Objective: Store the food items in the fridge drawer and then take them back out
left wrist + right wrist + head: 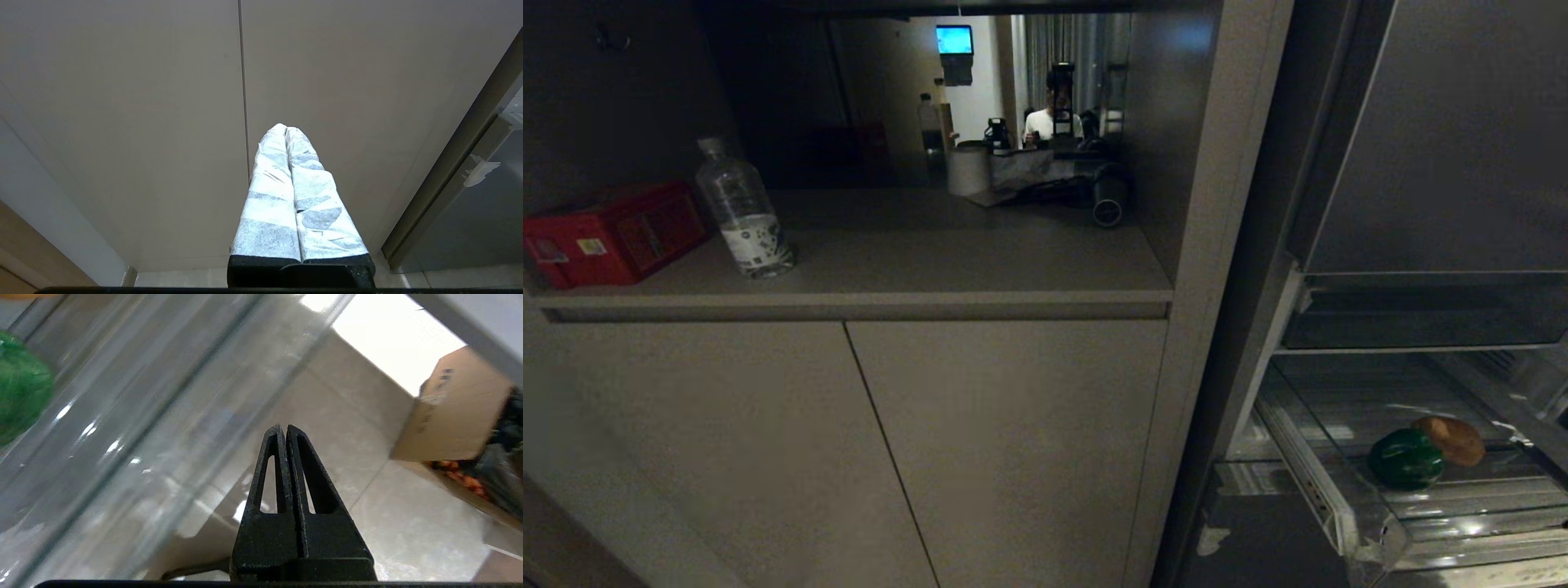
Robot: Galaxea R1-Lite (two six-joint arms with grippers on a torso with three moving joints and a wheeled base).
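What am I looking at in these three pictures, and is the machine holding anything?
A two-armed robot on wheels is filming itself. The wide picture comes from its head camera: a grey counter carries a red box and a water bottle, and to the right a clear fridge drawer stands pulled out with a green pepper and a brown potato side by side inside. The other two pictures come from cameras on each wrist. The left claw, wrapped in pale cloth, is shut and empty before the cabinet doors. The right claw is shut and empty beside the drawer's clear wall.
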